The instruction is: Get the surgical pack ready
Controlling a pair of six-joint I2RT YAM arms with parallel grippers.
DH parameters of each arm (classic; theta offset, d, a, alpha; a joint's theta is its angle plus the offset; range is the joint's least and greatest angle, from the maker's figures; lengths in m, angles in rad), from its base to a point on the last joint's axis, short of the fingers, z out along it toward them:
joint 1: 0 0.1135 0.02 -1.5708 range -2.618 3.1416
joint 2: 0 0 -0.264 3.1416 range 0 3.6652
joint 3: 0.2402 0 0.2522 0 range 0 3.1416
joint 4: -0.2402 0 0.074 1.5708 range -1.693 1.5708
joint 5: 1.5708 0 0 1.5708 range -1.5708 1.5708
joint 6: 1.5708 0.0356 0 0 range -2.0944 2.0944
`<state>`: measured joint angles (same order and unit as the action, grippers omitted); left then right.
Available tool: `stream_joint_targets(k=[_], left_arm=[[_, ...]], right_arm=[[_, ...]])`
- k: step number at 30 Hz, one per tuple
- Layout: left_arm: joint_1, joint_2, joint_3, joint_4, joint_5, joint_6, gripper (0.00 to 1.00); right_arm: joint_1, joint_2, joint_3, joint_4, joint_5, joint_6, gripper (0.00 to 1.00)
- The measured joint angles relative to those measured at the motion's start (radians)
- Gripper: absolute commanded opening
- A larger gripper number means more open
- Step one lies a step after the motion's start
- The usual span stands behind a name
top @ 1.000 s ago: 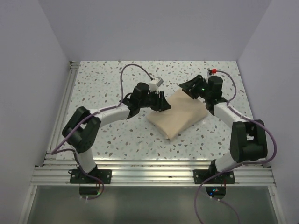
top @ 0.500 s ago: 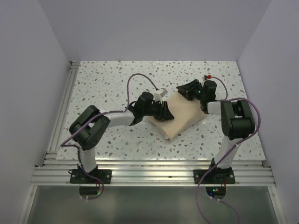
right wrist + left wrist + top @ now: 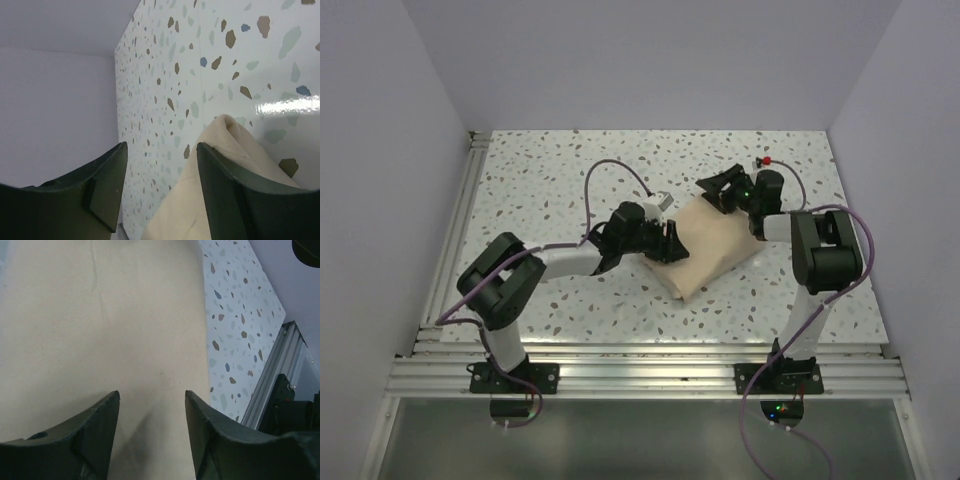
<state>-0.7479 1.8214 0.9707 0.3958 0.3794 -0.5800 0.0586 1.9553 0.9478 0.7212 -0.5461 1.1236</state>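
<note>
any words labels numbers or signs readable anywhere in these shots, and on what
None can be read in any view.
The surgical pack is plain tan cloth with no print.
The table shows only speckles.
The left gripper and right gripper show no markings.

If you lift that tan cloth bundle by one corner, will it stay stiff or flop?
Probably floppy: the tan cloth bundle shows soft creases and a rounded, puffy corner, so a corner grip would likely lift a flap. A push may dent it before it slides. Its weight cannot be told.
</note>
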Motion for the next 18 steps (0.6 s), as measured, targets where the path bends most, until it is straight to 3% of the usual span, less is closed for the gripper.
stream_joint_targets(k=[2, 3, 4, 6, 9, 13, 18], left_arm=[[-0.002, -0.053, 0.000, -0.047, -0.046, 0.028, 0.69], [-0.002, -0.089, 0.000, -0.074, -0.076, 0.050, 0.71], [-0.002, -0.128, 0.000, -0.094, -0.110, 0.067, 0.76], [-0.002, -0.215, -0.003, -0.126, -0.182, 0.105, 0.82], [-0.002, -0.360, -0.040, -0.135, -0.290, 0.153, 1.00], [0.000, -0.517, -0.147, -0.127, -0.409, 0.172, 1.00], [0.007, -0.669, -0.357, -0.128, -0.518, 0.171, 1.00]], right_arm=[[0.000, -0.032, 0.027, -0.073, 0.004, -0.059, 0.76], [0.000, -0.058, 0.034, -0.109, 0.007, -0.092, 0.93], [0.000, -0.096, 0.040, -0.158, 0.012, -0.128, 0.99], [0.000, -0.196, 0.042, -0.251, 0.034, -0.225, 0.99], [0.002, -0.371, 0.027, -0.357, 0.078, -0.347, 0.99], [0.009, -0.648, -0.081, -0.434, 0.152, -0.488, 0.99], [0.014, -0.937, -0.335, -0.486, 0.250, -0.601, 0.99]])
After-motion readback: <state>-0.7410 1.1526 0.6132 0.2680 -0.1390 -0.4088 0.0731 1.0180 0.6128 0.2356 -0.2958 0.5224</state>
